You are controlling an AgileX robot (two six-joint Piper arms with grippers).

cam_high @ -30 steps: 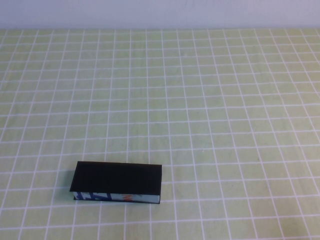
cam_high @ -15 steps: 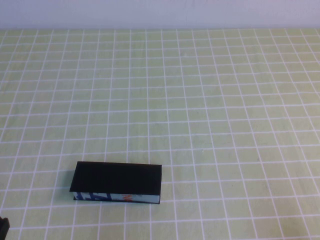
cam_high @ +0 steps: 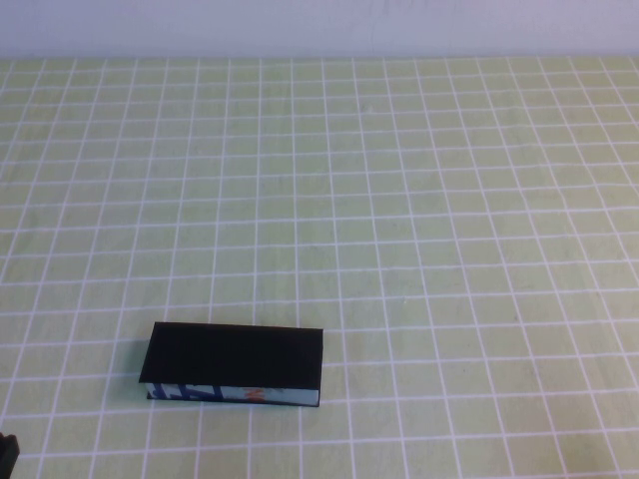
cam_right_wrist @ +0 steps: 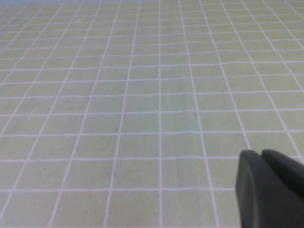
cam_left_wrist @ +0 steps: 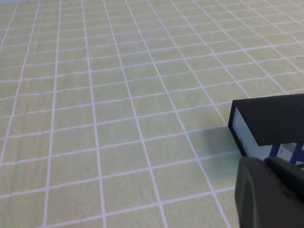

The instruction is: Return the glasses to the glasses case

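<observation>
Since a second ago a dark bit of the left gripper [cam_high: 6,451] has crept into the near-left corner. The glasses case [cam_high: 235,363] lies closed, near-left on the checked tablecloth [cam_high: 419,220], likely with the glasses hidden inside. The right gripper [cam_right_wrist: 270,187] hovers over bare cloth. Both grippers' fingers look pressed together, holding nothing.

My high camera looks down from my own side at the green checked table [cam_high: 399,200], with the glasses case [cam_high: 235,354] near my left. The camera on my left wrist sits low and close, looking past my left gripper [cam_left_wrist: 270,190] at one end of that same case [cam_left_wrist: 270,126]. My right wrist camera, also low, looks past my right gripper [cam_right_wrist: 268,187] across bare squares of the table [cam_right_wrist: 118,95].
</observation>
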